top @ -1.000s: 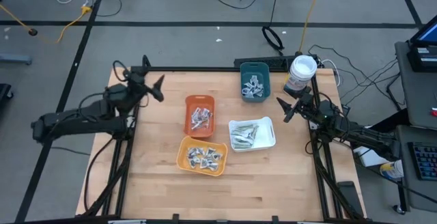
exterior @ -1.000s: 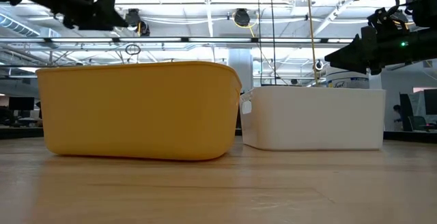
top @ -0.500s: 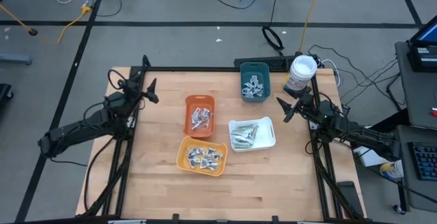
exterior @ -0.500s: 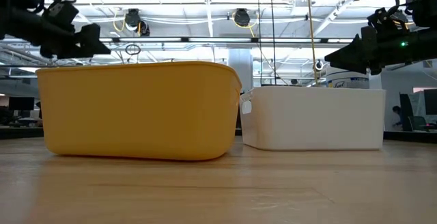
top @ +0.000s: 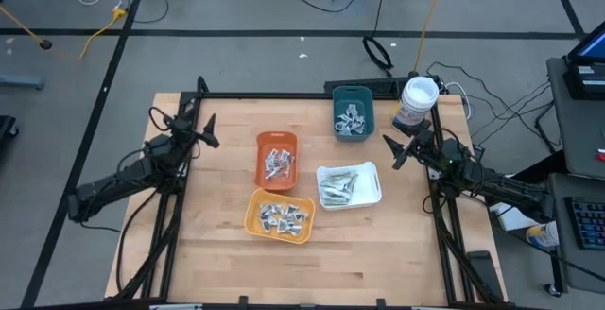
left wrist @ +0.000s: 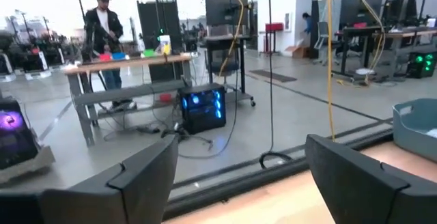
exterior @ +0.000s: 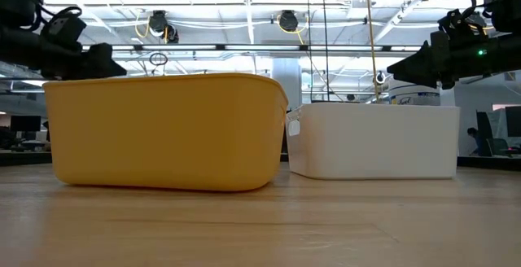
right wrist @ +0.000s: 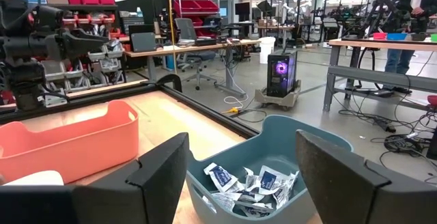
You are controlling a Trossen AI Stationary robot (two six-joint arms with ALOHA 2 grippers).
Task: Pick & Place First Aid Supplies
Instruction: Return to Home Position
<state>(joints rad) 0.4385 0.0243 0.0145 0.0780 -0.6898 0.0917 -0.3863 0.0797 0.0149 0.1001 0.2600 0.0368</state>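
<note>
The first aid supplies lie as small packets in several trays mid-table: silvery sachets in the orange tray (top: 276, 159), the yellow tray (top: 280, 215) and the teal tray (top: 353, 111), and pale strips in the white tray (top: 348, 185). In the right wrist view the teal tray's sachets (right wrist: 252, 183) show with blue marks. My left gripper (top: 210, 130) hovers open over the table's far left part, pointing level out over the far edge. My right gripper (top: 391, 152) hovers open at the right edge, between the teal and white trays, its fingers empty (right wrist: 242, 176).
A white tub with a blue label (top: 416, 102) stands at the far right corner. Black frame rails (top: 284, 95) run along the table's edges. Bare wood (top: 302, 272) lies along the near edge. A person (left wrist: 102, 39) stands in the room beyond.
My left gripper has sunk from high above the table and drawn back a little toward the left edge as its arm folded in. It stays open and empty. The trays and packets have not moved.
</note>
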